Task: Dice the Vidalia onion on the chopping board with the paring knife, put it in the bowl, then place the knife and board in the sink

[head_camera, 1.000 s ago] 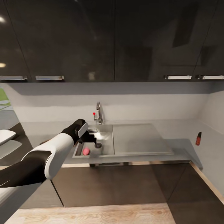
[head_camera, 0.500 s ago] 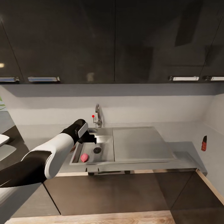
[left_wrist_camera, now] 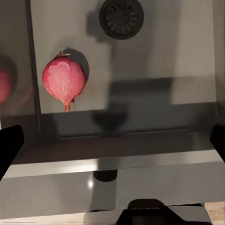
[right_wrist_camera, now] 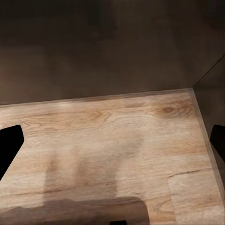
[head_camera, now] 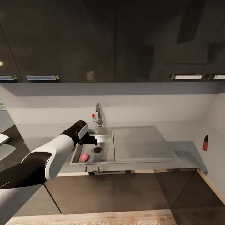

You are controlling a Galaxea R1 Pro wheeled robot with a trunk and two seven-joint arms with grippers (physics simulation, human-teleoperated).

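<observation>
The Vidalia onion (head_camera: 84,157) lies pink and round in the near left corner of the sink (head_camera: 104,137) basin. In the left wrist view the onion (left_wrist_camera: 63,78) rests on the steel floor, apart from the dark drain (left_wrist_camera: 121,18). My left gripper (head_camera: 91,140) hovers open over the basin's left side, above the onion, with nothing between its fingers (left_wrist_camera: 9,146). The right gripper (right_wrist_camera: 112,143) is open over wooden floor. A white bowl edge (head_camera: 2,139) peeks in at the far left. The board is out of view.
The chrome tap (head_camera: 98,115) with its red knob (head_camera: 93,115) stands behind the basin. The flat drainboard (head_camera: 139,143) lies to the right on the grey countertop (head_camera: 184,154). The small red knife lies by the right wall. Dark cabinets hang overhead.
The whole head view has shifted as the camera moved; the sink now sits slightly lower and more to the left. My left arm keeps its pose over the basin.
</observation>
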